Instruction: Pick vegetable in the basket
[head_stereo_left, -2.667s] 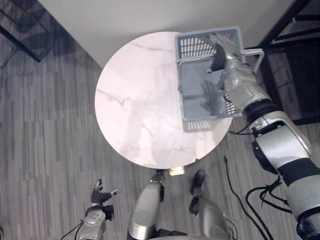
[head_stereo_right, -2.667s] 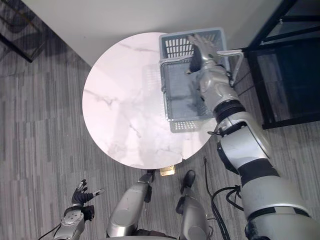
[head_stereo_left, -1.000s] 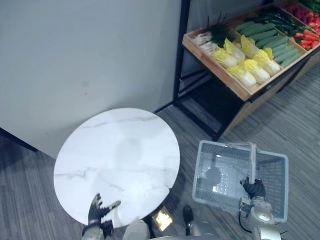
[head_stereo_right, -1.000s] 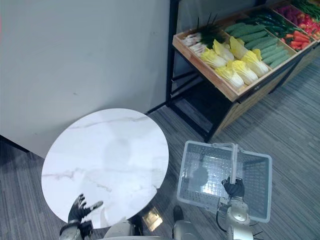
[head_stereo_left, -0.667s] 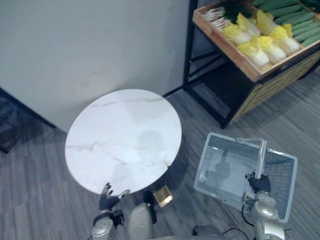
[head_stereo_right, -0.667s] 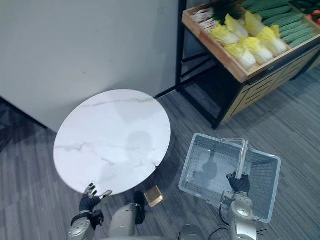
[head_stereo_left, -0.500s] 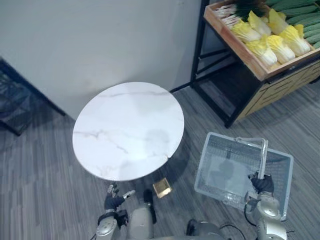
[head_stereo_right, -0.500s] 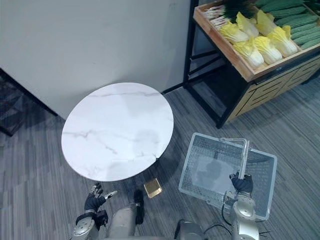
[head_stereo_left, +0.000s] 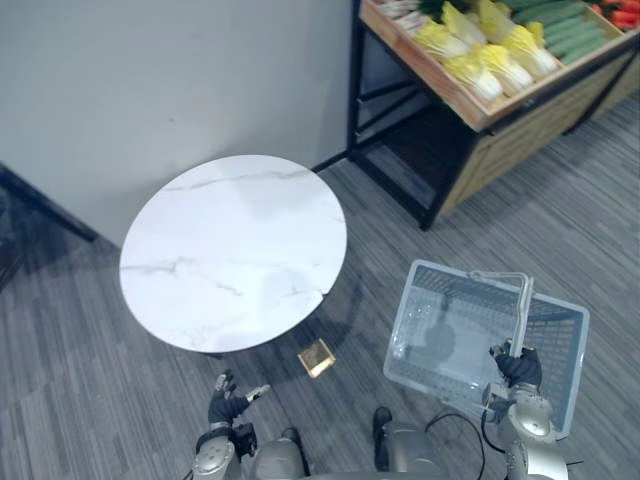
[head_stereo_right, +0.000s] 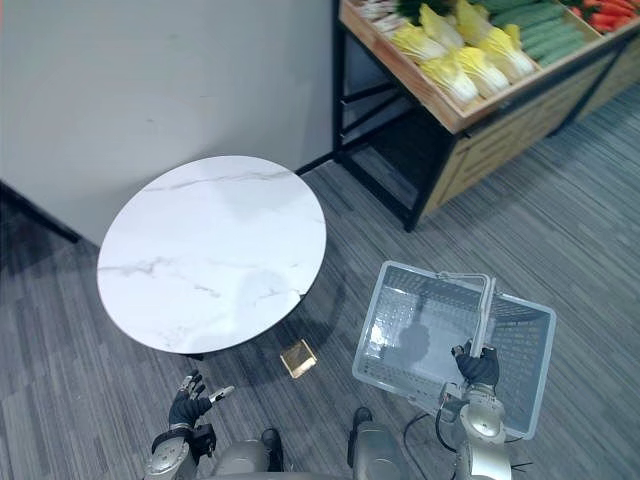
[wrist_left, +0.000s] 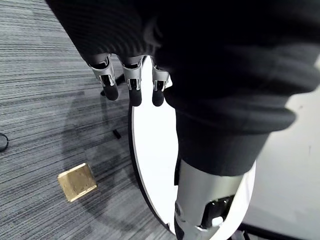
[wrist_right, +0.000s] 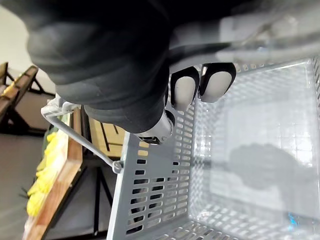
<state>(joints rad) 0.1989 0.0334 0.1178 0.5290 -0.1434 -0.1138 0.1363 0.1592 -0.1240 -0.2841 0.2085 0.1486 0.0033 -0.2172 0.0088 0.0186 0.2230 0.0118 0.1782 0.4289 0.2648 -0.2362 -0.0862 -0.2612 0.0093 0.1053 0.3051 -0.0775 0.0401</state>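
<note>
A grey plastic basket (head_stereo_left: 470, 330) hangs empty over the floor to the right of the table. My right hand (head_stereo_left: 517, 368) is shut on its upright handle (head_stereo_right: 485, 310), and the curled fingers (wrist_right: 202, 85) show above the mesh bottom in the right wrist view. Vegetables lie on a wooden shelf at the far right: yellow-white cabbages (head_stereo_left: 478, 48), green cucumbers (head_stereo_left: 560, 22) and red ones (head_stereo_right: 605, 15). My left hand (head_stereo_left: 230, 407) hangs low near the table's front edge with its fingers (wrist_left: 132, 85) straight and nothing in it.
A round white marble table (head_stereo_left: 235, 250) stands left of centre before a grey wall. The shelf rests on a black metal frame (head_stereo_left: 400, 150). A small gold block (head_stereo_right: 297, 358) lies on the grey floor between table and basket.
The basket stood on the table under my right hand; now it hangs from that hand over the floor. The whole view has kept shifting, and the shelf has come into sight.
</note>
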